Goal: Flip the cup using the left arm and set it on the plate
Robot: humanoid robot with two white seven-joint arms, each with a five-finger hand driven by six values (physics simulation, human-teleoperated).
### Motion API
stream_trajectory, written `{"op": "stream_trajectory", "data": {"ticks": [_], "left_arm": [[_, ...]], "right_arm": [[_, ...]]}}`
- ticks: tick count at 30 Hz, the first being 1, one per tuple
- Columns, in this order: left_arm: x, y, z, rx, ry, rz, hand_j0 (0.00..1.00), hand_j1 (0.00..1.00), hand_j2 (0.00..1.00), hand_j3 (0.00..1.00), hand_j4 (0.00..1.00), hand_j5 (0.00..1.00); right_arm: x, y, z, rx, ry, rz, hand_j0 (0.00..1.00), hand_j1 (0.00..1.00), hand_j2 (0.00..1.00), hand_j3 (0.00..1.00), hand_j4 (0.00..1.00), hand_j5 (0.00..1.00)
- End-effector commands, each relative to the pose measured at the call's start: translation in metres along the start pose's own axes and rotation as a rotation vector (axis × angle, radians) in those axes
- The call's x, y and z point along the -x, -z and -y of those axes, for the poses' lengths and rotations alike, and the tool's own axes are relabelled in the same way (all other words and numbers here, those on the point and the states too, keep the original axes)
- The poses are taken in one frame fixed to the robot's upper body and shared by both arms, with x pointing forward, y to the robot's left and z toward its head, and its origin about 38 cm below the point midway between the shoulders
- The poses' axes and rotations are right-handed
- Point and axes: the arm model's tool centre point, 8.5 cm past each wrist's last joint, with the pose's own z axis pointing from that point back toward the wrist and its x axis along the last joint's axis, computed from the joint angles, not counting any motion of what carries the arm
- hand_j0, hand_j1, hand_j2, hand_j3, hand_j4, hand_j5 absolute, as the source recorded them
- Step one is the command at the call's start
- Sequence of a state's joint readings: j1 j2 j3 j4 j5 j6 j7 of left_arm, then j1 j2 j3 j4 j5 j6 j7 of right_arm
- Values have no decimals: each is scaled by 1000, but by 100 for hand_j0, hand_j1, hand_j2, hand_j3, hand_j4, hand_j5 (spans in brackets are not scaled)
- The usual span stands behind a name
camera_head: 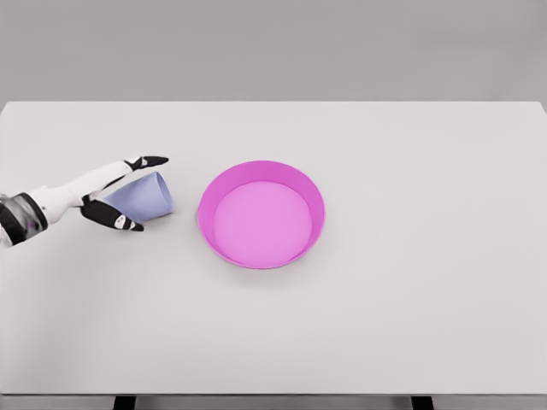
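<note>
Near edge of the table point(273, 342) runs along the bottom of your view, with two dark leg tops poking out under it. From that edge up to the plate you have a wide bare strip of white top. Your left hand point(115, 195) comes in from the left edge, white arm with a dark wrist band, black fingertips point(150, 161). Fingers are open around the cup point(144, 198) — upper ones over its top side, thumb under it near point(120, 220). It isn't a grasp yet; the fingers haven't closed on the cup.

Cup is pale blue-lilac, lying on its side on the table, one end pointing right toward the plate; you can't tell from here whether that end is the mouth or the base. It sits left of the plate, near it but not touching.

Plate point(205, 205) is magenta with a raised rim, roughly mid-table, slightly left of centre. Right of the plate the top is bare all the way to the right edge — the far edge shows a bare band too. Right arm is out of view.
</note>
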State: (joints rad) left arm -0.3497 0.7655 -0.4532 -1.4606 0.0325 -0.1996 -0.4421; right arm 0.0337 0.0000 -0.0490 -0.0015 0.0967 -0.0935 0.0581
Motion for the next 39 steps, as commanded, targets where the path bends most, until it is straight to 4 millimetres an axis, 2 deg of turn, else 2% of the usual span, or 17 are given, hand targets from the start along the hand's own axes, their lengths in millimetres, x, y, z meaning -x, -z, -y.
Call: {"op": "stream_trajectory", "data": {"ticks": [1, 4, 14, 19, 23, 39], "left_arm": [[1, 2, 3, 6, 12, -12, 100, 100, 100, 100, 100, 100], [0, 3, -3, -6, 14, -14, 100, 100, 100, 100, 100, 100], [0, 7, 0, -4, 8, -27, 99, 99, 99, 99, 99, 99], [-2, 10, -1, -9, 2, -25, 89, 89, 89, 89, 89, 89], [-3, 12, 1, -9, -3, -22, 87, 87, 87, 87, 87, 87], [-3, 21, 10, 2, -44, -53, 87, 87, 87, 87, 87, 87]], "right_arm": [[0, 0, 0, 0, 0, 0, 100, 100, 100, 100, 100, 100], [0, 0, 0, 0, 0, 0, 100, 100, 100, 100, 100, 100], [0, 0, 0, 0, 0, 0, 100, 100, 100, 100, 100, 100], [0, 0, 0, 0, 0, 0, 100, 100, 100, 100, 100, 100], [0, 0, 0, 0, 0, 0, 100, 100, 100, 100, 100, 100], [0, 0, 0, 0, 0, 0, 100, 100, 100, 100, 100, 100]]}}
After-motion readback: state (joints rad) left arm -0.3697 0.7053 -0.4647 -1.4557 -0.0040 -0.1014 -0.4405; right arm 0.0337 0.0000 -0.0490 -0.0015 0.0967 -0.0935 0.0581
